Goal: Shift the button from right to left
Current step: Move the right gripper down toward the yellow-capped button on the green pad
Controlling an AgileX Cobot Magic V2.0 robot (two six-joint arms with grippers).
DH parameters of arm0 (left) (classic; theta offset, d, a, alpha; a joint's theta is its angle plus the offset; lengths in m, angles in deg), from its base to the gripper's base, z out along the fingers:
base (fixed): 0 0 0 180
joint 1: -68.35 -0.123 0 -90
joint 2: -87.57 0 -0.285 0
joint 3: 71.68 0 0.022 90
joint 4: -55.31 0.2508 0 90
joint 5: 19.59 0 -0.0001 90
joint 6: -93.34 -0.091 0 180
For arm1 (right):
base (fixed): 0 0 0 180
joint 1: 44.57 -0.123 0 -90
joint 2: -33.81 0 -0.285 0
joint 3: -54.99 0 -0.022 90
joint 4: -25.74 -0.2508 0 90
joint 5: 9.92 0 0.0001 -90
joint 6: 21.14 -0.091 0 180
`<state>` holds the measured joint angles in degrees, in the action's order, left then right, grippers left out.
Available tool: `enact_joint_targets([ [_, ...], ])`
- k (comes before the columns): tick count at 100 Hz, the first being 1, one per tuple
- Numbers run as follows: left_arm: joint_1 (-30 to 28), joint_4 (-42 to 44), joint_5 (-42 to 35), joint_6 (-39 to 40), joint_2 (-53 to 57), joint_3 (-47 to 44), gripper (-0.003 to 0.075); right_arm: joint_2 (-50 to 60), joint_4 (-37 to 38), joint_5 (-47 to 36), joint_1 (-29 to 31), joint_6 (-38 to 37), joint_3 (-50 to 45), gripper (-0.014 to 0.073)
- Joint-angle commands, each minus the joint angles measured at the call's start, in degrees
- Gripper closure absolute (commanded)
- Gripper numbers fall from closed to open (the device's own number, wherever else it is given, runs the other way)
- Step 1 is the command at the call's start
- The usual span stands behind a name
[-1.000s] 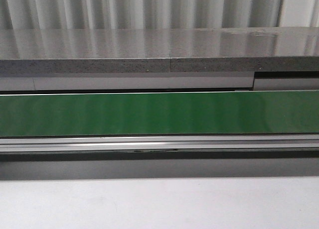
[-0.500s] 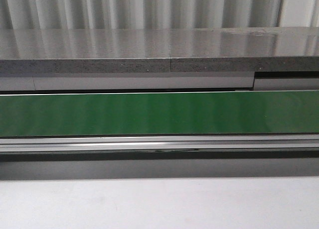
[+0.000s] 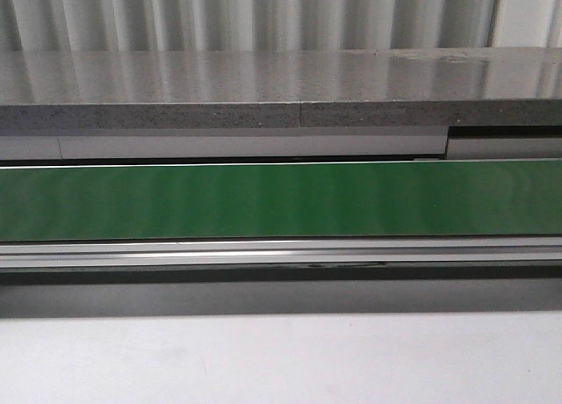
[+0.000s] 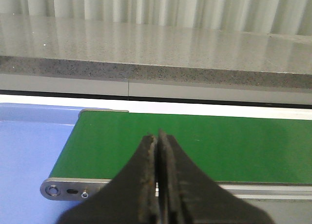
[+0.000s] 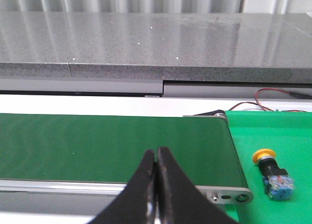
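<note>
The button (image 5: 272,172), with its yellow cap, black collar and clear-and-blue block, lies on its side on a bright green mat (image 5: 278,131) past the conveyor's right end, seen only in the right wrist view. My right gripper (image 5: 156,151) is shut and empty over the green belt (image 5: 112,146), well to the left of the button. My left gripper (image 4: 157,135) is shut and empty over the belt's left end (image 4: 195,146). Neither gripper shows in the front view, and the button is out of view there.
The green conveyor belt (image 3: 281,200) runs across the front view with a metal rail (image 3: 281,253) in front of it. A grey stone counter (image 3: 281,92) stands behind. A blue surface (image 4: 29,156) lies left of the belt. Red and black wires (image 5: 273,100) lie behind the green mat.
</note>
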<state>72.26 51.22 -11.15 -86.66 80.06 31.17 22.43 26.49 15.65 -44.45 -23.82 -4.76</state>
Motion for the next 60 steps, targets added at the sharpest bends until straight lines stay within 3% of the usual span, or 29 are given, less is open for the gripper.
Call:
enact_joint_targets([
  [1, -0.18, -0.56, -4.44, 0.0, 2.06, -1.4, 0.074, -4.82, 0.03, 1.44, 0.31, 0.37, 6.3, 0.0652],
  [19, -0.18, -0.56, -4.44, 0.0, 2.06, -1.4, 0.074, -11.08, -0.23, 2.44, 0.23, 0.4, 9.37, 0.0652],
  [43, -0.18, -0.56, -4.44, 0.0, 2.06, -1.4, 0.074, -20.74, -1.46, 12.59, 0.24, 0.04, 13.51, 0.0622],
  [50, -0.18, -0.56, -4.44, 0.0, 2.06, -1.4, 0.074, -24.33, -1.49, 14.29, 0.24, 0.04, 14.55, 0.0543],
  [60, -0.18, -0.56, -4.44, 0.0, 2.06, -1.4, 0.074, -28.89, -1.49, 14.99, 0.24, 0.04, 15.88, 0.0321],
])
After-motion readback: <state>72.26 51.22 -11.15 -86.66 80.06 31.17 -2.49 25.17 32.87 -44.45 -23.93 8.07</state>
